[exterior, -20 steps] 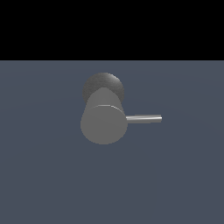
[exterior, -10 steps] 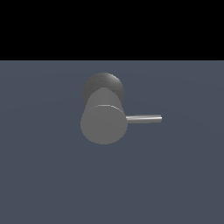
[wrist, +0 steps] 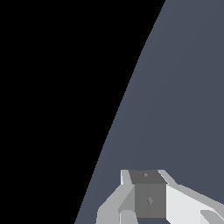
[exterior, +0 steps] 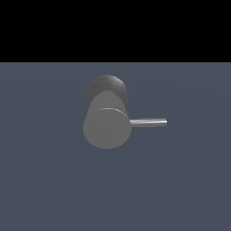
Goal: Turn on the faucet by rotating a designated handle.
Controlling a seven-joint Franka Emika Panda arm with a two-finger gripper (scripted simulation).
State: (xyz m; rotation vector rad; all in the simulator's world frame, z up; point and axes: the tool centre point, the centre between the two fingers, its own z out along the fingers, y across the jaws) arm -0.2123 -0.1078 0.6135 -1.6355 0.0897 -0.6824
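Exterior view: a stubby matte grey metal cylinder, the faucet (exterior: 107, 127), is sitting on a flat slate-blue tabletop (exterior: 45, 180), with its flat round end face turned toward the camera and its darker rounded base (exterior: 106, 86) showing just behind and above that face. A thin straight silver-grey metal rod, the handle (exterior: 149, 122), is projecting from the side of the faucet toward the exterior view's right, lying roughly level and touching the cylinder at its inner end. The handle's free end is standing clear of everything else. No part of the arm is appearing in this view.

Wrist view: the white and grey hand (wrist: 146, 199) is showing only as a blocky body with a dark grey central panel, cut off by the picture's edge. Its fingertips are lying in frame at the bottom, but whether it is spread wide or closed narrow cannot be told. Beyond it, only the slate-blue tabletop (wrist: 188, 87) and black background are appearing; neither faucet nor handle is visible here.
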